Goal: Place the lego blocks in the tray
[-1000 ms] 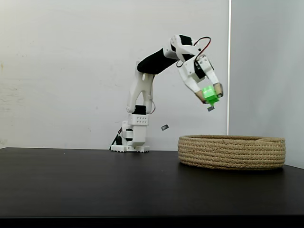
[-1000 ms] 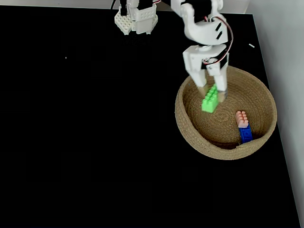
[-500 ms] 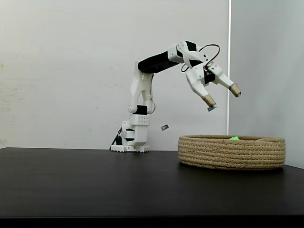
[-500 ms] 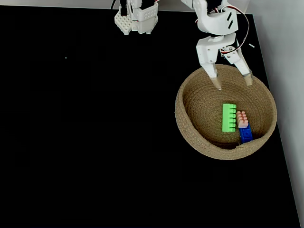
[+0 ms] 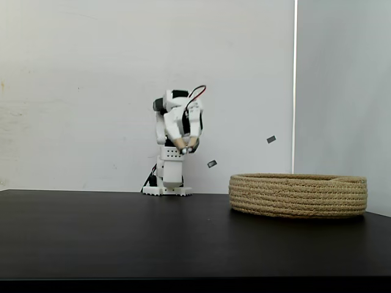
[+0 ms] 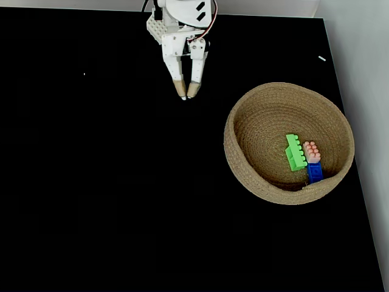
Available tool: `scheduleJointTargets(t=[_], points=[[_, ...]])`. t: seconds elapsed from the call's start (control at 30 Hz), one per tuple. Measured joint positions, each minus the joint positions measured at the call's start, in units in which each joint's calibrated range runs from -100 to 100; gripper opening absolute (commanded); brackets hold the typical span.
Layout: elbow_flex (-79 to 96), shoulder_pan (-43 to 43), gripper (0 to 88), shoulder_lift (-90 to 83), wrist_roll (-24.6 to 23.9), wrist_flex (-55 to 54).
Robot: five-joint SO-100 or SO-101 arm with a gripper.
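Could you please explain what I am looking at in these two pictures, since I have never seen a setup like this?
It is one small white robot arm on a black table. One fixed view looks from the side at table height; the other looks down from above. The arm ends in a two-finger gripper, seen from the side at. Its fingers are nearly together, holding nothing, and the arm is folded up near its base, away from the basket. The round rope basket serves as the tray. Inside it lie a green lego brick, a blue brick and a small pink brick touching the blue one.
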Motion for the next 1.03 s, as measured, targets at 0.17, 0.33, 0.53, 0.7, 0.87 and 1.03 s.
scheduleJointTargets(t=[0.17, 0.33, 0.53, 0.7, 0.87, 1.03], points=[[23.33, 4.97, 0.0, -20.36, 3.37, -0.65], [27.57, 5.13, 0.0, -29.09, 3.52, 9.58], [27.84, 4.15, 0.0, -33.76, 4.44, 29.31], [27.84, 4.15, 0.0, -34.1, 8.79, 36.3], [27.84, 4.07, 3.2, -34.1, 9.67, 37.03], [27.84, 4.07, 3.7, -34.1, 9.62, 37.03]])
